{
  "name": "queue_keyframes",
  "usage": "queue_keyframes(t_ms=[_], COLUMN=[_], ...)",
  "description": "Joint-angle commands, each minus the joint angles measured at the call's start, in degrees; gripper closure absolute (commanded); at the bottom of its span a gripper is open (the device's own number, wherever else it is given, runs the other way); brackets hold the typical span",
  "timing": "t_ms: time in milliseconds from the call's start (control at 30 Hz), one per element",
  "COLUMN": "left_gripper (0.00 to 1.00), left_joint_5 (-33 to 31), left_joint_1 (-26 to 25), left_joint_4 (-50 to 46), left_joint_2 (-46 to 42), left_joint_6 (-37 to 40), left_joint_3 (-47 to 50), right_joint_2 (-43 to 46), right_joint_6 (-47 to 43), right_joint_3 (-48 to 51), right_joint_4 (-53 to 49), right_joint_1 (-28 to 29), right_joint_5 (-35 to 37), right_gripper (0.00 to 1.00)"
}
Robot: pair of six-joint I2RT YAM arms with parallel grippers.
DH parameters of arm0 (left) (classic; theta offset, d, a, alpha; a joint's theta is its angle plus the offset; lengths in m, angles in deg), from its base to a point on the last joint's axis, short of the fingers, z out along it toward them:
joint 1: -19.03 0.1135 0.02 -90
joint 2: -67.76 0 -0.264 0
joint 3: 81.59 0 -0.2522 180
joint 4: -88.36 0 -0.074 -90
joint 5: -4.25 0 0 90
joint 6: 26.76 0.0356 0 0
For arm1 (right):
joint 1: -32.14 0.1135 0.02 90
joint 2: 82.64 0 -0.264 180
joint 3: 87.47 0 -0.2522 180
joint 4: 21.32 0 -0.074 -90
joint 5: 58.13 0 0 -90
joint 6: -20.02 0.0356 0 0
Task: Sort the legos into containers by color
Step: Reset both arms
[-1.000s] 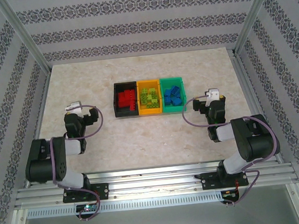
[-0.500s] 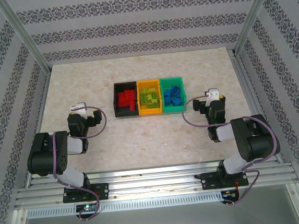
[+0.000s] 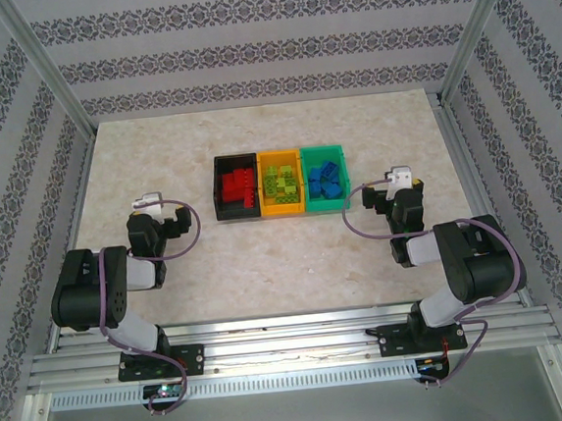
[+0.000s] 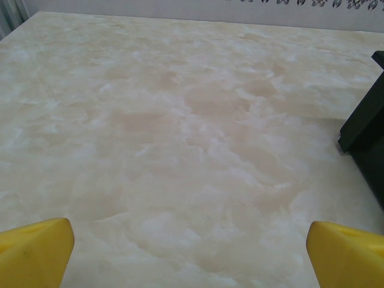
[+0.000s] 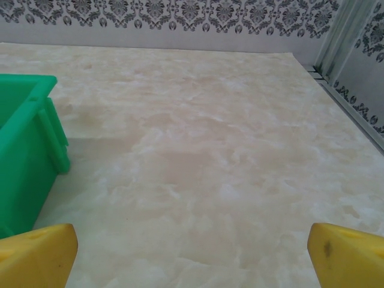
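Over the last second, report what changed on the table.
The left tool shifted slightly right, toward the bins, open and empty. The right tool, the bins and their sorted legos stayed put.

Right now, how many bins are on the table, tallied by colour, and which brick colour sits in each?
black bin: 1, holding red legos
orange bin: 1, holding lime green legos
green bin: 1, holding blue legos
Total: 3 bins. The bricks are piled too closely to count one by one.
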Motion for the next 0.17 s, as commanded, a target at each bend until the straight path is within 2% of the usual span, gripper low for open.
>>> queue_keyframes(t_ms=[0,133], left_gripper=[0.01,0.01], left_joint_5=[-0.1,-0.1], left_joint_1=[-0.4,-0.4], left_joint_4=[2.3,2.3], left_joint_2=[0.0,0.1], left_joint_6=[0.7,0.7], left_joint_3=[-0.7,-0.7], right_joint_2=[0.2,0.1], right_joint_6=[-0.7,-0.7], right_joint_3=[-0.6,-0.6], right_joint_4=[1.2,1.4], right_joint_1=[-0.5,-0.6], right_joint_5=[-3.6,-3.5], right_gripper=[0.02,0.02])
